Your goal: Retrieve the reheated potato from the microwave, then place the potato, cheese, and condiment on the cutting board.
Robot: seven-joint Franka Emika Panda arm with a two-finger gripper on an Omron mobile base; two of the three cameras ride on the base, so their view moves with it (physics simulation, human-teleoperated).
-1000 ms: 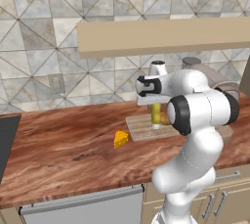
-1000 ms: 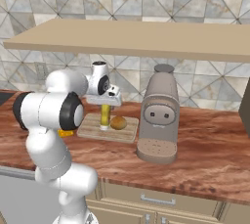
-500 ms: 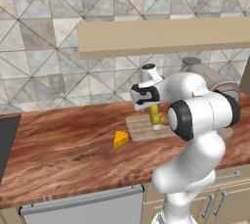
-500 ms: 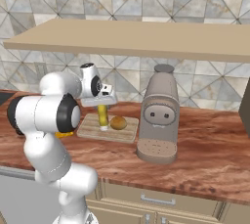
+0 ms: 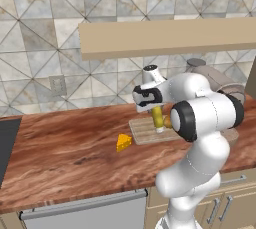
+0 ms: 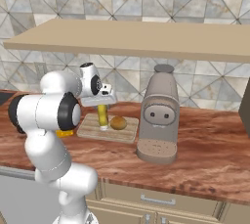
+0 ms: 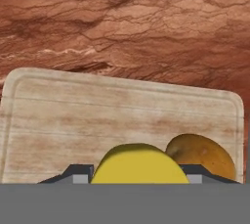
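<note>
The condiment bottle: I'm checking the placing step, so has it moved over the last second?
Yes. In the right base view the condiment bottle, held in the hand, has slid left, away from the potato, above the cutting board.

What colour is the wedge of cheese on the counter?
The cheese is bright yellow-orange, clearest in the left base view.

The wooden counter (reddish grain) bears cutting board, cheese, coffee machine.
</note>
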